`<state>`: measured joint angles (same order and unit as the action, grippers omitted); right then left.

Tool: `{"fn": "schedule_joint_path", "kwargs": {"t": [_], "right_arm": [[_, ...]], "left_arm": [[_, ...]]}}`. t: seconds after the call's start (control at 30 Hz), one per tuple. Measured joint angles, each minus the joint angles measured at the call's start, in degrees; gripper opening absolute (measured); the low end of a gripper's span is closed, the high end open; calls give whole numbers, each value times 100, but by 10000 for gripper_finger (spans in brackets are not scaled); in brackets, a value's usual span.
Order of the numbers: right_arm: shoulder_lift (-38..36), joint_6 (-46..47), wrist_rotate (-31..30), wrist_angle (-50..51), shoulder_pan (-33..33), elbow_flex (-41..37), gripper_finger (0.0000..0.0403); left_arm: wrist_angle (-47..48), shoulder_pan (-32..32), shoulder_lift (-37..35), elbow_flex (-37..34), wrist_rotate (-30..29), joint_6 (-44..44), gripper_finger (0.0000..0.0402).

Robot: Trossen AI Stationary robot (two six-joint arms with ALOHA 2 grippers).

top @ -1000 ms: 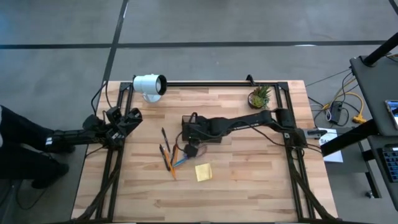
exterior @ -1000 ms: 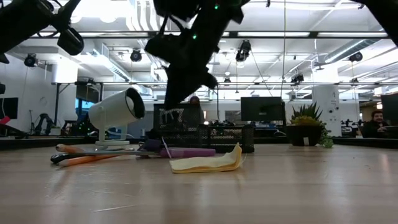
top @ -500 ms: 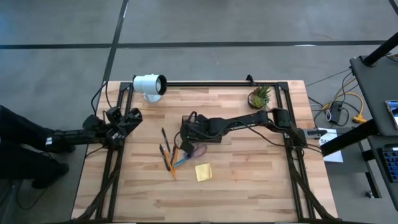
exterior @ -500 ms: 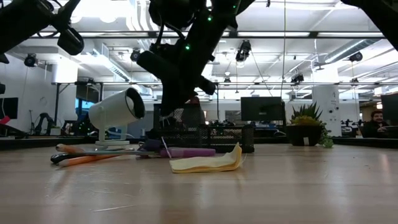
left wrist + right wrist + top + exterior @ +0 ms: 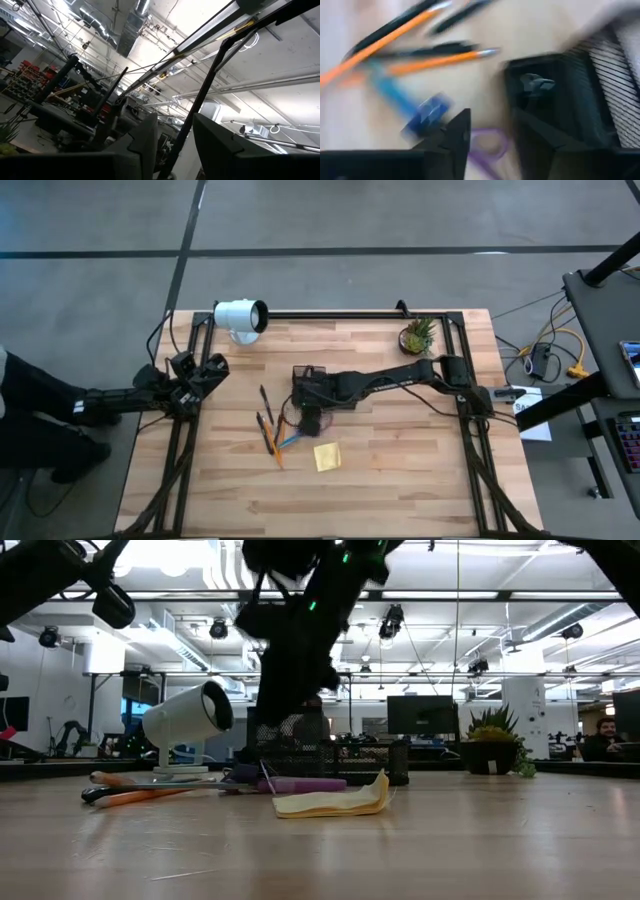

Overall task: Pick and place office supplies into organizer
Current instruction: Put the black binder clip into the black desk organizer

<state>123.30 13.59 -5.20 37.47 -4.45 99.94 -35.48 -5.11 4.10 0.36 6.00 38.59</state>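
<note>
Purple-handled scissors (image 5: pixel 487 145) lie flat on the wooden counter (image 5: pixel 400 460) just beside the dark organizer (image 5: pixel 305 376), right beneath the right pincer (image 5: pixel 308 418), whose fingers stand apart and hold nothing. Their long axis is too blurred to tell. Pencils (image 5: pixel 270 428) and a blue pen (image 5: pixel 407 107) fan out beside them, the yellow sticky-note pad (image 5: pixel 327 456) a little farther off. The right arm is far nearer (the left pincer (image 5: pixel 212 368) waits at the counter's edge, partly open, empty). Beyond: a white lamp (image 5: pixel 240 317), a potted plant (image 5: pixel 417 334) and an office room.
</note>
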Motion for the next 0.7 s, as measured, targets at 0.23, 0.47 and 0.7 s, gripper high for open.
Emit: {"fn": "schedule_joint_path", "kwargs": {"t": [0.23, 0.47, 0.7], "right_arm": [[-58, -1808, 133, 223, -477, 2, 181], [228, -1211, -384, -11, -590, 2, 185], [433, -844, -393, -209, -607, 2, 185]], "left_arm": [[-1, -1, 0, 0, 0, -1, 109], [-3, 0, -11, 0, 2, -1, 109], [-2, -1, -13, 0, 2, -2, 109]]}}
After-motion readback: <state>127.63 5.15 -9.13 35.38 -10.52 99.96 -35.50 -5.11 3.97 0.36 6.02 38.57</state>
